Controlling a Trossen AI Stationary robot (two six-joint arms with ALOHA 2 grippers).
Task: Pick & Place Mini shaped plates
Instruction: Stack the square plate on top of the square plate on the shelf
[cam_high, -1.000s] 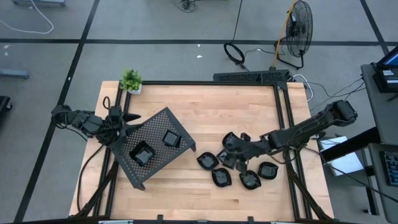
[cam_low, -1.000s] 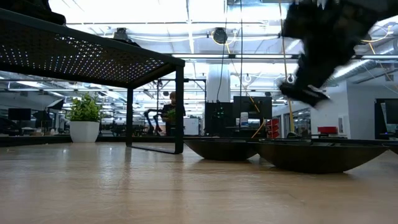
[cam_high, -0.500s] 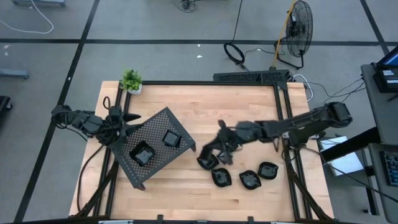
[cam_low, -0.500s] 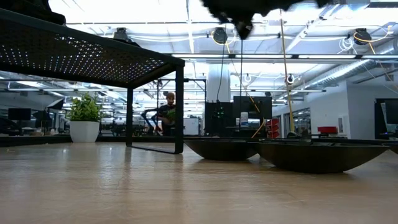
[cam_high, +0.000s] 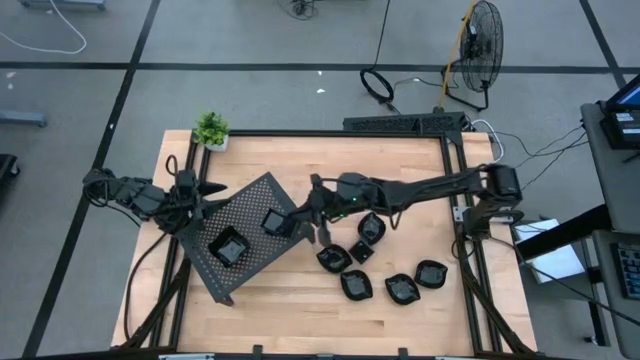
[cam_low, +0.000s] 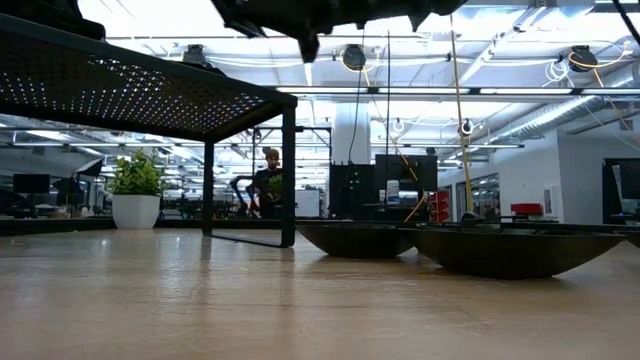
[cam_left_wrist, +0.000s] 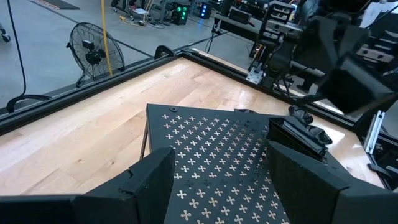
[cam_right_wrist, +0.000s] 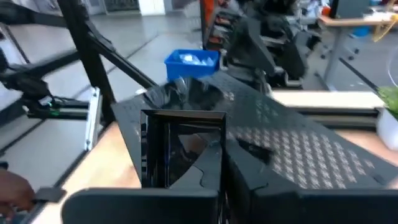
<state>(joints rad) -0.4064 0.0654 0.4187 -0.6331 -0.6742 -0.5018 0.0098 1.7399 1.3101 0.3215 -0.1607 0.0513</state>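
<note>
Black perforated metal tray (cam_high: 250, 235) is the landmark here, standing raised on its legs over the left part of the wooden bench (cam_high: 380, 170). What's changed in the last second: the right gripper (cam_high: 303, 216) was down in the pile of glossy black mini shaped plates (cam_high: 385, 270) well off the tray's right side, and now the arm has swung across so it hangs right at the tray's right edge. Its fingers are shut on a square black plate (cam_right_wrist: 180, 146), which the right wrist view shows clamped up close with the tray just beyond. So I'd say this one is about to get dropped off. Two plates (cam_high: 228, 248) already sit on the tray. The left gripper (cam_high: 203, 192) waits at the tray's upper-left edge, fingers apart (cam_left_wrist: 149, 180).
</note>
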